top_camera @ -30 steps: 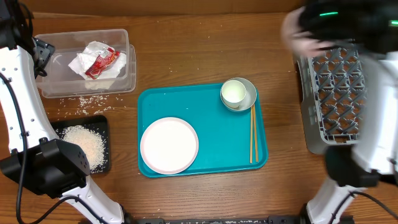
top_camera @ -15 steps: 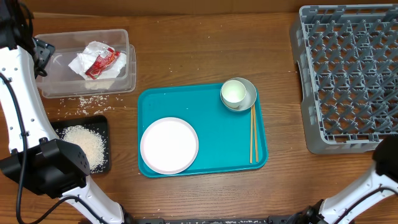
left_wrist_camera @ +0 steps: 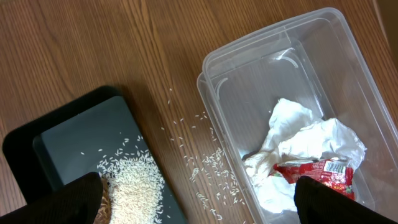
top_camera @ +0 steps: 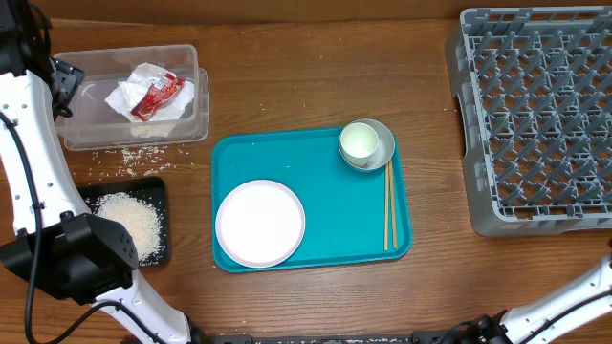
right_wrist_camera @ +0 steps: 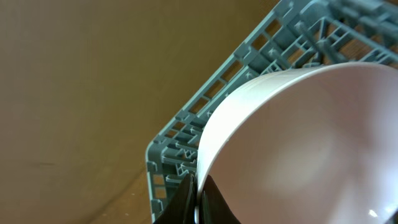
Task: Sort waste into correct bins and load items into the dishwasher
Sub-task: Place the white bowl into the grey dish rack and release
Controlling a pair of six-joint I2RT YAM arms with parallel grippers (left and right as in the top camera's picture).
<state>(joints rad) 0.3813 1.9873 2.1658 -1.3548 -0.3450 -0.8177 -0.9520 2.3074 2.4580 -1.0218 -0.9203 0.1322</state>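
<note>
A wooden table (top_camera: 316,67) seen from above. In the far left corner stands a clear plastic tub (top_camera: 86,119) holding crumpled white napkins (top_camera: 129,96) and a red snack wrapper (top_camera: 158,96). Toward the near edge from the tub, by the left edge, lies a shallow black tray (top_camera: 158,191) with a heap of white rice (top_camera: 129,222); loose grains (top_camera: 134,155) are scattered on the table between the two.

A teal serving tray (top_camera: 335,205) sits in the middle of the table, toward the near edge. On it are a white plate (top_camera: 260,224), a white cup (top_camera: 360,141) standing inside a small metal bowl (top_camera: 386,143), and a pair of chopsticks (top_camera: 389,205) along the tray's right side.

The grey dish rack (top_camera: 535,115) fills the far right corner.

In the left wrist view, the left fingers (left_wrist_camera: 68,202) are spread wide, holding nothing, above the tub and black tray. In the right wrist view, the right fingers (right_wrist_camera: 183,205) are clenched on the rim of a white bowl (right_wrist_camera: 298,143), held on edge, with a corner of the rack behind it.
</note>
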